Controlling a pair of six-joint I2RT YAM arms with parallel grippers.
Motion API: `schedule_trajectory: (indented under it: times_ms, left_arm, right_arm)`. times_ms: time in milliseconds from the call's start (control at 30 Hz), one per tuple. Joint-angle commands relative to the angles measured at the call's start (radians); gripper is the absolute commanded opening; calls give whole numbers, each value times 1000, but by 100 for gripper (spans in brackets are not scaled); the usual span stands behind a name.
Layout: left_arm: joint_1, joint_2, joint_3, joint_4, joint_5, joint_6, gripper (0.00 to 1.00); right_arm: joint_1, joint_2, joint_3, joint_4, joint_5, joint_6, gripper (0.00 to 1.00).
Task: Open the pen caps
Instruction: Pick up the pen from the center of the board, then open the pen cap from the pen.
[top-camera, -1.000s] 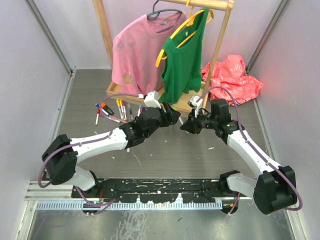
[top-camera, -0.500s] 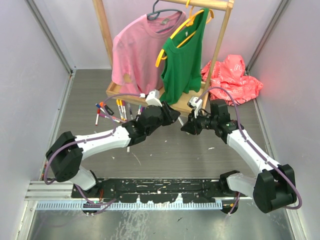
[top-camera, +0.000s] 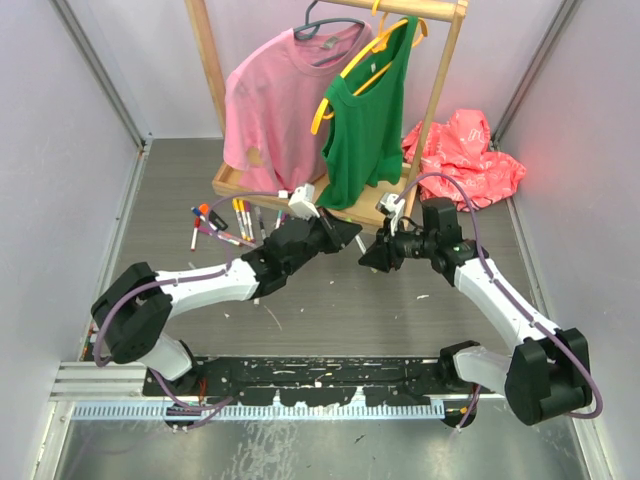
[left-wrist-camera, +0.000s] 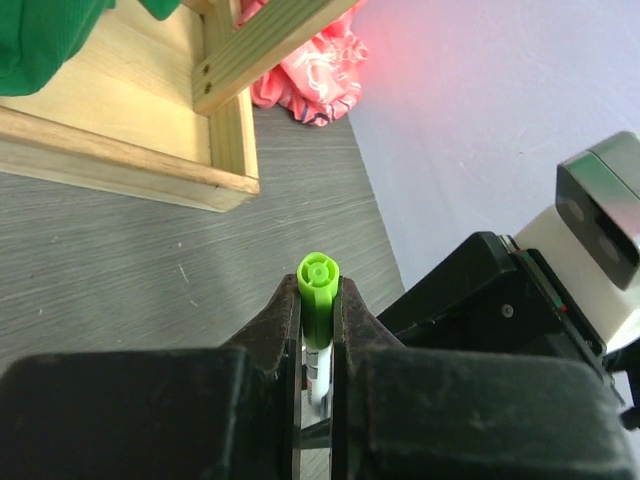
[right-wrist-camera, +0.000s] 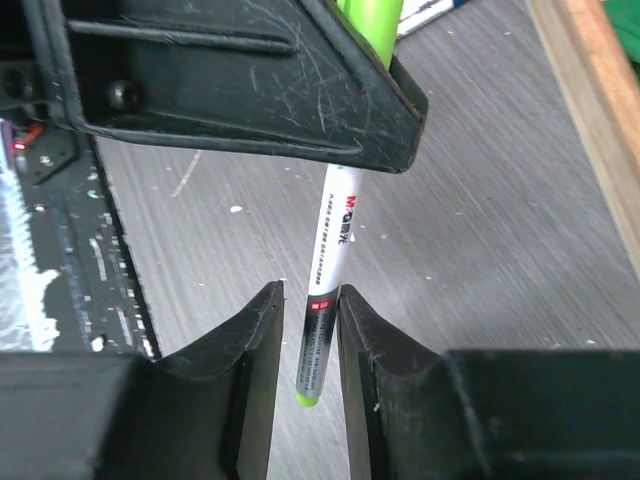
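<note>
Left gripper (left-wrist-camera: 317, 318) pinches the green pen cap (left-wrist-camera: 318, 285). Right gripper (right-wrist-camera: 311, 320): fingers closely flank the white marker barrel (right-wrist-camera: 336, 225); whether they clamp it, I cannot tell.

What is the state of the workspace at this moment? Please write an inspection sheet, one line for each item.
Surface: grey table, scuffed, with small white flecks.
Job's things: green cap sits on the end of a white barrel, held above the table between the arms; more markers lie loose on the table to the left.
Clutter: nothing seen besides the flecks.
Grippers: left jaws shut on the green cap; right jaws around the white barrel, with a narrow gap on one side.
Cables: purple cable loops along each arm, clear of the marker.
Surroundings: wooden rack with pink shirt and green top; red crumpled bag behind, right.
</note>
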Motion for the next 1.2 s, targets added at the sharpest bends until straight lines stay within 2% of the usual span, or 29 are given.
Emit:
schedule_trajectory:
  times_ms: [0,300,500,700,900,1000,1067,1167]
  left_arm:
    - [5,-5,-58,257,64,38,0]
    - [5,27,-87,378,107,62,0]
    - [5,46,-106,460,144,75,0]
    - [10,29,-128,471,134,96,0]
    - [16,33,-150,524,134,102,0]
    - [24,42,-152,551,118,96,0]
    - [36,47,-148,581,87,94,0]
    - [84,38,-140,628,42,94,0]
  right_arm:
    - [-25,7,32,89,-204,81,35]
    - [-45,24,23,128,-229,135,47]
    - [-56,35,26,133,-228,155,47]
    - [-72,29,28,134,-229,162,44]
    - [-78,32,25,132,-251,160,30]
    - [-77,41,29,112,-261,140,17]
    - [-77,57,37,88,-269,125,4]
    - [-72,91,63,8,-281,76,1]
